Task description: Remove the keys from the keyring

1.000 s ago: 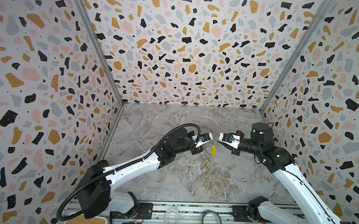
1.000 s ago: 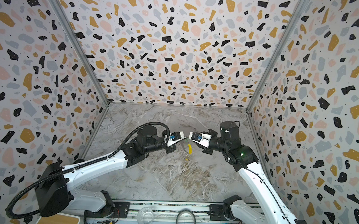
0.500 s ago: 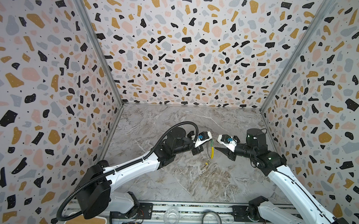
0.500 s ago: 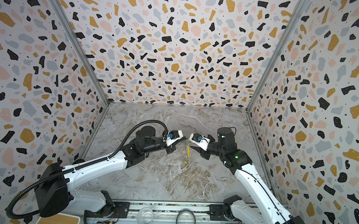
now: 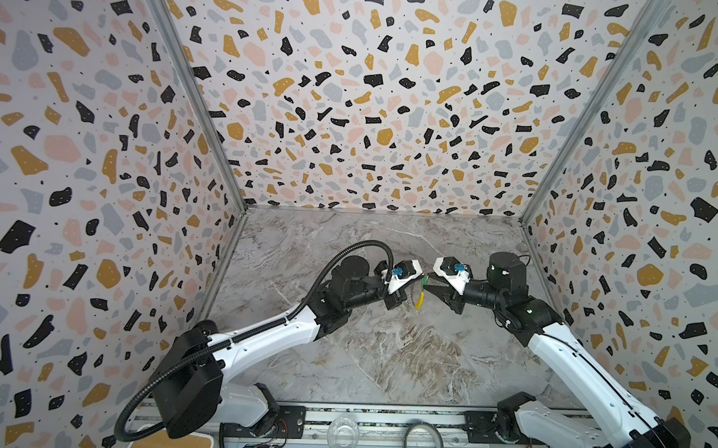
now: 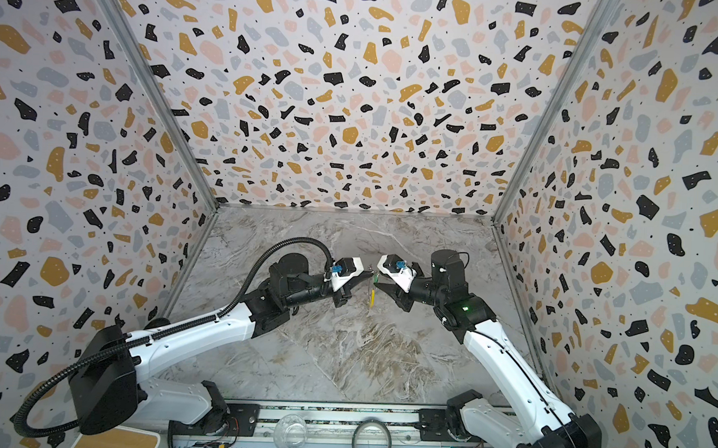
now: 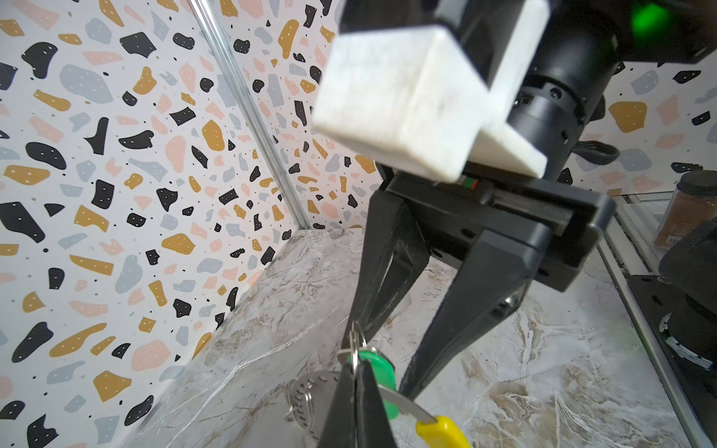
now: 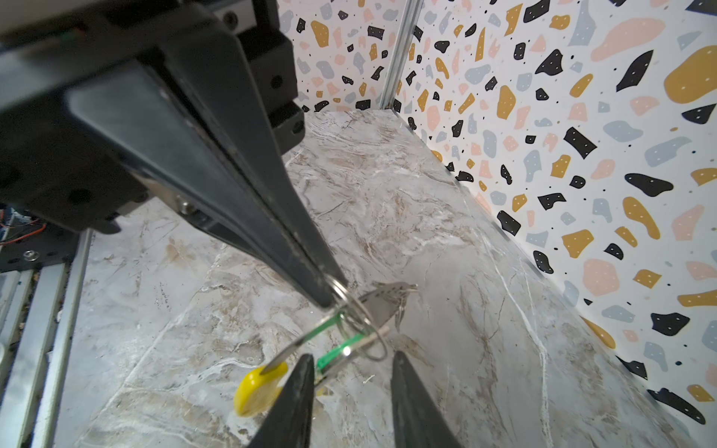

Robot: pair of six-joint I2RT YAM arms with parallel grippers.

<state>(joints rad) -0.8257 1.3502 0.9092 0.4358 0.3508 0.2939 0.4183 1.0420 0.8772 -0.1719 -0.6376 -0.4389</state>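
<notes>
My left gripper (image 7: 356, 382) is shut on the keyring (image 8: 362, 329), a small silvery split ring, and holds it above the marble floor. The keys hang from the ring: one with a green head (image 7: 378, 368) (image 8: 335, 351), one with a yellow head (image 7: 442, 432) (image 8: 258, 390). A perforated silvery tag (image 7: 310, 395) hangs there too. My right gripper (image 8: 353, 360) is open, its fingers either side of the green key, one fingertip (image 8: 304, 368) close beside it. In both top views the left gripper (image 5: 418, 277) (image 6: 367, 273) and right gripper (image 5: 428, 285) (image 6: 378, 286) meet tip to tip over the yellow key (image 5: 418, 300) (image 6: 371, 298).
Terrazzo-patterned walls close the marble floor (image 5: 385, 351) on three sides. On the front rail stand a clear glass bowl (image 5: 342, 434) and a dark ring (image 5: 422, 442). A wooden board (image 5: 173, 445) lies at the front left corner.
My right gripper has swung lower and moved left up to the hanging keys. The left gripper has kept its hold on the ring with little motion.
</notes>
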